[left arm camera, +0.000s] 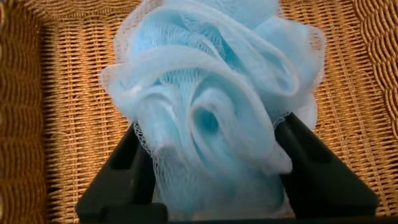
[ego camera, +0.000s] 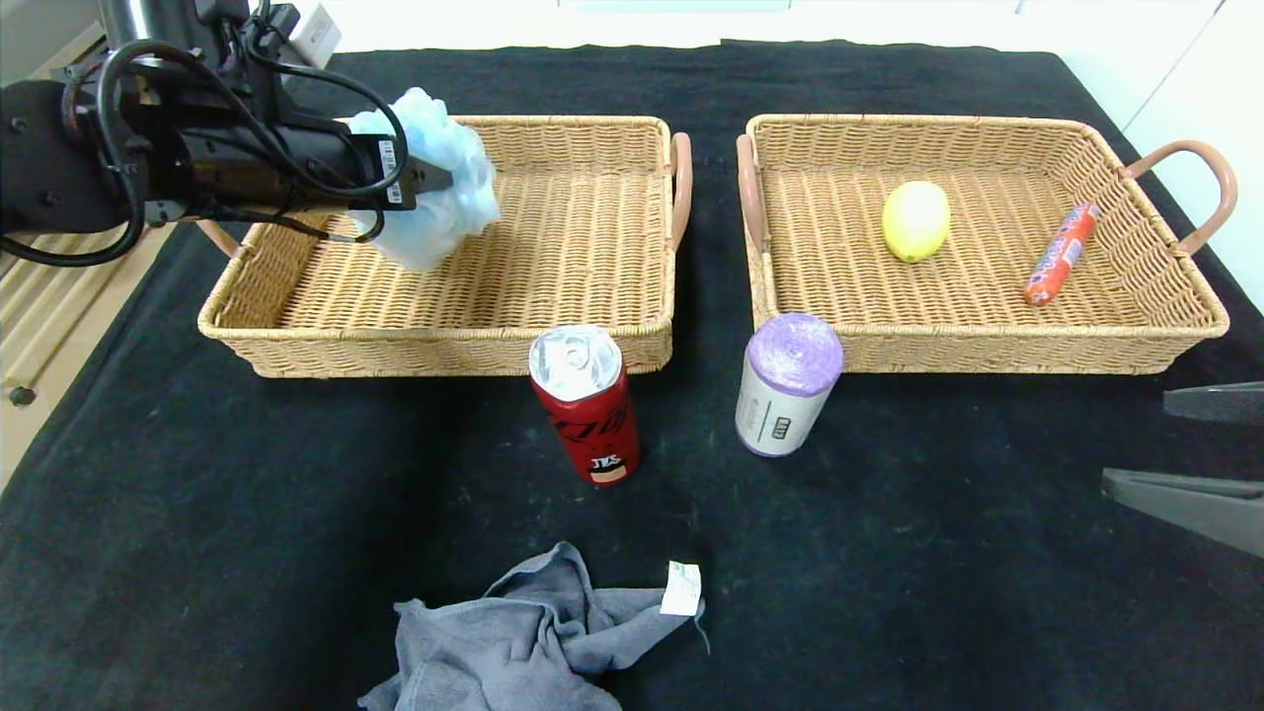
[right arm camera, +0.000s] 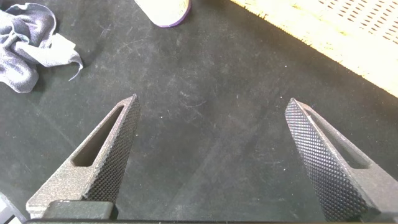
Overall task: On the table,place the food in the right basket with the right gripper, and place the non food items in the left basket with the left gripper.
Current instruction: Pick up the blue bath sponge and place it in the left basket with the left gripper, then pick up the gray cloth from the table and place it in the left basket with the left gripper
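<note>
The black table [ego camera: 247, 553] runs wide in front, with two wicker baskets side by side at the back, their inner handles close together with a narrow strip of cloth between them. The left basket [ego camera: 583, 336] has most of its floor bare. The right basket [ego camera: 987, 341] holds a yellow lemon [ego camera: 915, 220] near its middle and the wrapped sausage [ego camera: 1061, 253] lying tilted toward its outer wall, well apart from the lemon.

Just in front of the baskets' near rims stand the red soda can [ego camera: 585, 405] and the purple roll [ego camera: 787, 383], upright, a clear gap between them. The grey cloth [ego camera: 523, 642] lies crumpled at the near edge, with open table all around it.

The left claw [ego camera: 434, 180] hangs over the far left corner of the left basket, its fingers [left arm camera: 311, 168] spread on either side of the blue bath sponge [left arm camera: 211, 106], which sits between them above the weave; I cannot tell if they press it.

The right claw [right arm camera: 208, 158] sits low at the right edge of the table, fingers wide apart with nothing between them.
</note>
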{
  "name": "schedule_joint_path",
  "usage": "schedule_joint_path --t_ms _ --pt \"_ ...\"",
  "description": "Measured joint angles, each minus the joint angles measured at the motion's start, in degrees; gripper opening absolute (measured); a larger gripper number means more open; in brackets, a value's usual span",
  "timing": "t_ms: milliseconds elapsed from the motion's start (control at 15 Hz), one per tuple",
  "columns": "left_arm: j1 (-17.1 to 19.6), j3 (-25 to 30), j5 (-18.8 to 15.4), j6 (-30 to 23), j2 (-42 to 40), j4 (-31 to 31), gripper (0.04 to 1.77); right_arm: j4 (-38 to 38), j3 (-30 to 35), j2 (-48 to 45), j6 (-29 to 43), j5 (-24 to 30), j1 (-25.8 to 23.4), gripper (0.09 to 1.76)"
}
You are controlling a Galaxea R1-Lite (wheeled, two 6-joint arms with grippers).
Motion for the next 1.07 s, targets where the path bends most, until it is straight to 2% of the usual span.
schedule_joint_path --t_ms 400,867,1067 --pt "0.0 0.1 0.0 0.0 -0.2 0.3 1.47 0.0 0.0 0.0 0.0 0.0 0.0 1.71" --pt "0.0 2.0 0.7 0.2 -2.7 2.1 1.61 0.0 -0.1 0.0 0.0 0.0 0.0 1.71" --pt "-0.1 4.8 0.8 0.2 -5.3 2.8 1.65 0.0 0.0 0.1 0.0 0.0 0.0 1.71"
